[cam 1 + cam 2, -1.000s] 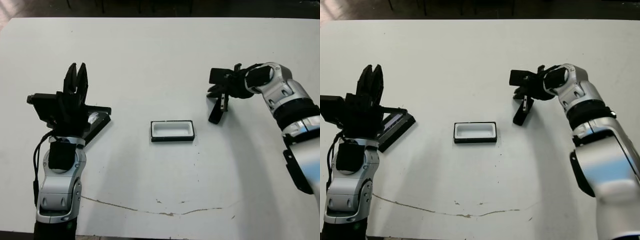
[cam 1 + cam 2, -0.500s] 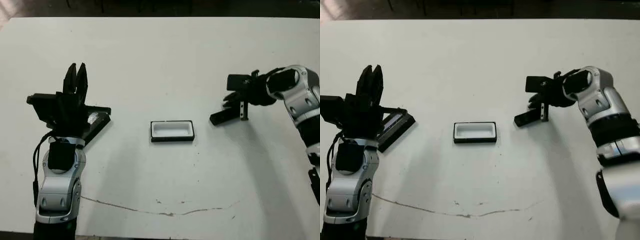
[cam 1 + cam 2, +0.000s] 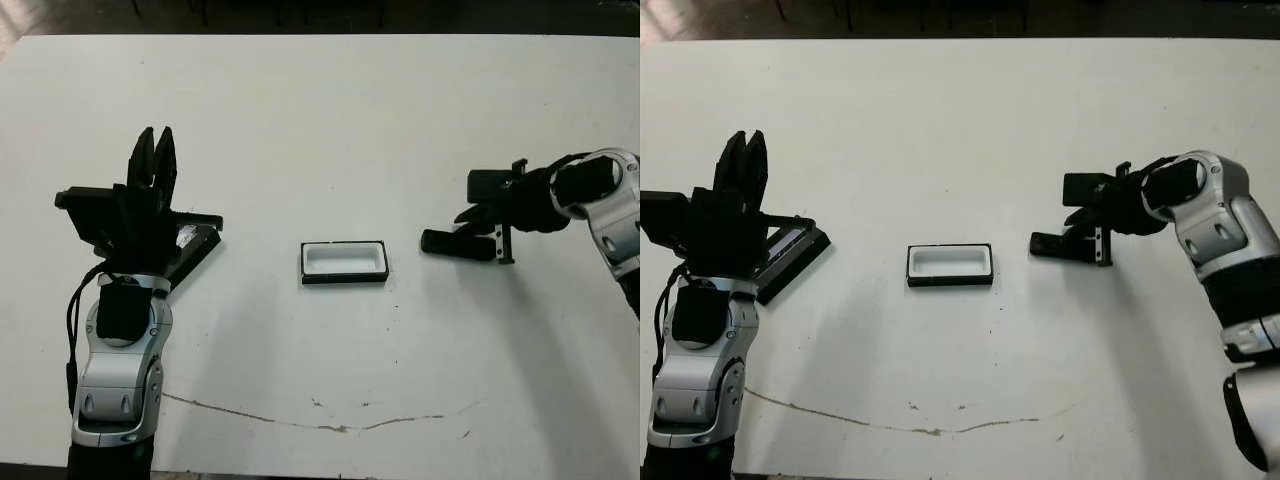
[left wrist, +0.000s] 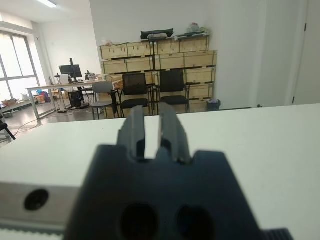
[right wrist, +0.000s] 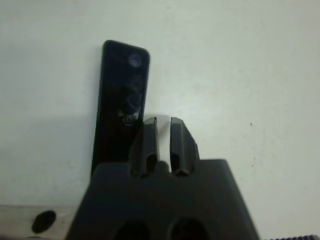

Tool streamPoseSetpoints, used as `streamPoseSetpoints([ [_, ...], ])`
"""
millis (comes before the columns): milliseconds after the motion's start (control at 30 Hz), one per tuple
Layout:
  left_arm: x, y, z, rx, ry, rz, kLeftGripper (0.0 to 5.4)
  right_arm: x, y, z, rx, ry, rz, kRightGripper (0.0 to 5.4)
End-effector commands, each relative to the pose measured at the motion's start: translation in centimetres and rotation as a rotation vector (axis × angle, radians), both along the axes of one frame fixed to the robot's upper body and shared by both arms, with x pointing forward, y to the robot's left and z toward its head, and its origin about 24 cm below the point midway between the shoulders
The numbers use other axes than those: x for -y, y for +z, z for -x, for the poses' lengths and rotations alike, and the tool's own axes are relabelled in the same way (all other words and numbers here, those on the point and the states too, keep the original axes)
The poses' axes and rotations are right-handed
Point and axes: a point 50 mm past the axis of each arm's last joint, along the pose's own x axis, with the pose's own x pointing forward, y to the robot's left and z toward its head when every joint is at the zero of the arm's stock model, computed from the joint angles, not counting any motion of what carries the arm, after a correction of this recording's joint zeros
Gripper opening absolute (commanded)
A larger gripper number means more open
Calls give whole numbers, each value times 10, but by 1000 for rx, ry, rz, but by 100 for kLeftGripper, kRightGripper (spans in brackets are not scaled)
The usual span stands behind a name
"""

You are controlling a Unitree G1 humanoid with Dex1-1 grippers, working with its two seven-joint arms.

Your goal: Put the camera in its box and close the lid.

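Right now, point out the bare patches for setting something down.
Free: the white table beyond the white-lined black box, and the near strip before it. Crowded: around the flat black lid under the left gripper, and the slim black camera beside the right gripper.

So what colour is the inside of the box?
White inside, black walls; the box shows best in the left eye view.

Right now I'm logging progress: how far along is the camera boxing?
Nothing looks finished yet. The box sits open and unfilled mid-table. The camera lies on the table to its right, with the right gripper beside it, fingers nearly together, not holding it. The lid lies by the raised left gripper. Picking, placing and closing remain.
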Motion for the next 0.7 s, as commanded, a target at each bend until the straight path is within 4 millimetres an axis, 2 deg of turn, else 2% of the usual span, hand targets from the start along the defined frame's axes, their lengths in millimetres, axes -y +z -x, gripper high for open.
streamPoseSetpoints([
  [33,-2,-4,0,-24,17,-2,2,4,-9,8,-65,7,20,0],
  [700,-4,-1,0,-10,20,-9,2,11,-12,19,-178,36,68,0],
])
